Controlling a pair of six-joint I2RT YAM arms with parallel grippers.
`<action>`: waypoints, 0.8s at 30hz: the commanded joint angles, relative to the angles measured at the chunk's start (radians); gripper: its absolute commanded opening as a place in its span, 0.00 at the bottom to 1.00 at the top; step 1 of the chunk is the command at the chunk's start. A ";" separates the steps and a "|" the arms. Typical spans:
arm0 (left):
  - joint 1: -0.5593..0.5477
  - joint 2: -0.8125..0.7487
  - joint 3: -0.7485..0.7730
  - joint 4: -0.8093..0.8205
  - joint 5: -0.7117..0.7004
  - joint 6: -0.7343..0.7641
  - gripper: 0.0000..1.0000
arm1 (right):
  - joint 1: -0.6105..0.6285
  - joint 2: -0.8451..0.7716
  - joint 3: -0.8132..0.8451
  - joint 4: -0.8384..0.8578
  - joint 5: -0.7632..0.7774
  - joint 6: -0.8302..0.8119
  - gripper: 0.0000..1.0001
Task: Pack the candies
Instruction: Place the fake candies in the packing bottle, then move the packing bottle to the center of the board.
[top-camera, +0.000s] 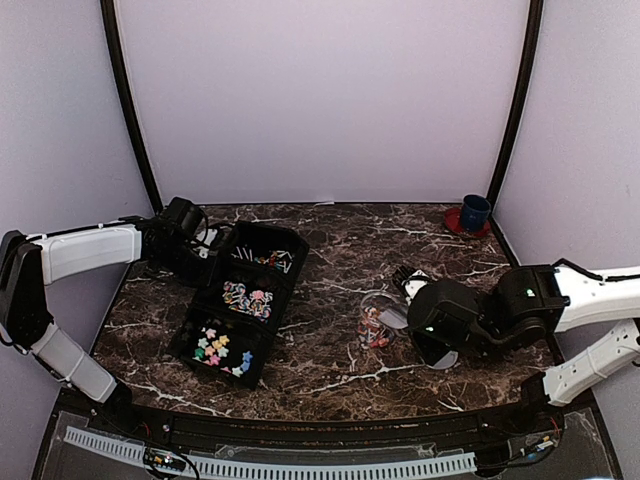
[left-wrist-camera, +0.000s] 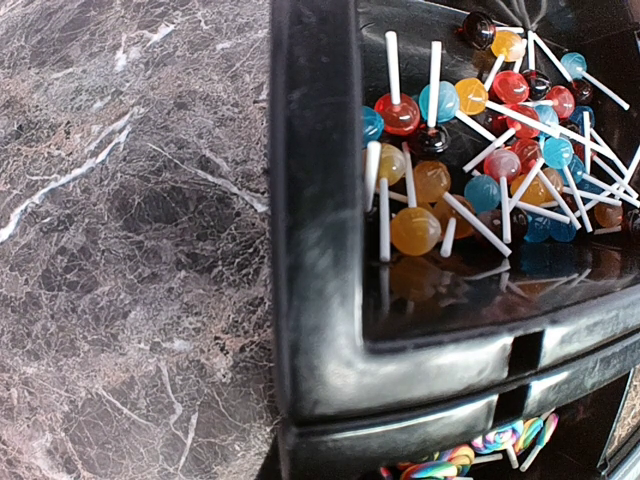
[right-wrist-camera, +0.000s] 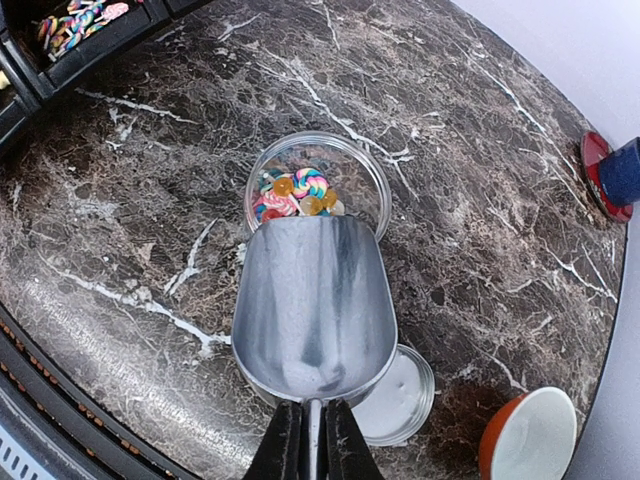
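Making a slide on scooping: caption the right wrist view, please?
Right tool holds an empty metal scoop at the rim of a clear jar holding a few candies.

candies (left-wrist-camera: 430, 180) in tray (left-wrist-camera: 310, 250), jar (right-wrist-camera: 366, 190) right of tray

Robot test booth, lab-type setting. Evidence:
- Plain pale backdrop (top-camera: 320, 100) closes in the back and both sides, framed by two black poles (top-camera: 130, 110) that lean in toward the rear corners.
- One marble-patterned tabletop (top-camera: 330, 240) fills the floor of the enclosure.
- The left arm (top-camera: 90, 250) and right arm (top-camera: 600, 290), both white and black, reach in from the near corners.
- A white ribbed cable track (top-camera: 270, 465) runs along the front edge.
- Lighting is flat and even.
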 joint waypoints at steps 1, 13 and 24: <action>0.005 -0.062 0.006 0.066 0.047 -0.019 0.00 | 0.009 0.036 0.064 -0.083 -0.011 0.010 0.00; 0.006 -0.065 0.001 0.071 0.058 -0.028 0.00 | -0.007 0.116 0.110 -0.068 0.018 -0.057 0.00; 0.005 -0.074 -0.006 0.077 0.058 -0.034 0.00 | -0.119 0.166 0.121 0.112 -0.014 -0.234 0.00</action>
